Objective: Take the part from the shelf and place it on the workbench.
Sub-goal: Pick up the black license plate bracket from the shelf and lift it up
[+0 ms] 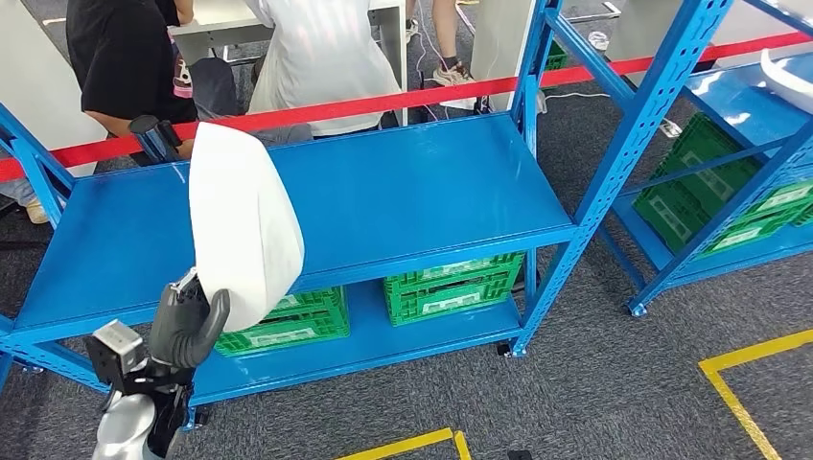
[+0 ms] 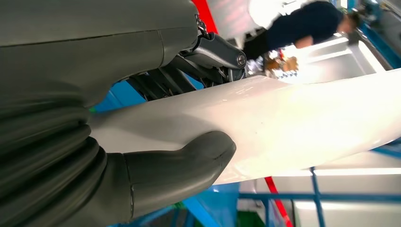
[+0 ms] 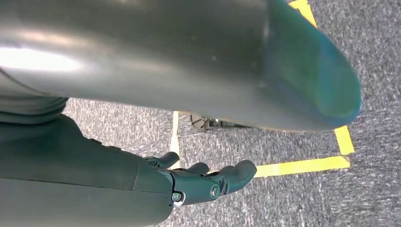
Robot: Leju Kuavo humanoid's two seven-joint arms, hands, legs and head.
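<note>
The part is a long white curved panel [image 1: 242, 216], standing nearly upright over the left half of the blue shelf's top board [image 1: 403, 192]. My left hand [image 1: 185, 326] grips the panel's lower end, thumb on the near face. In the left wrist view the thumb [image 2: 175, 170] presses on the white panel [image 2: 302, 127] with the dark fingers [image 2: 208, 56] behind it. My right hand [image 3: 203, 182] hangs over grey carpet with its fingers loosely extended and nothing in them.
Green crates [image 1: 451, 283] sit on the shelf's lower board. A second blue rack [image 1: 729, 172] with green crates and another white part [image 1: 791, 81] stands at the right. Red tape [image 1: 383, 101] and seated people [image 1: 316, 57] are behind the shelf. Yellow floor lines [image 1: 738, 383] mark the carpet.
</note>
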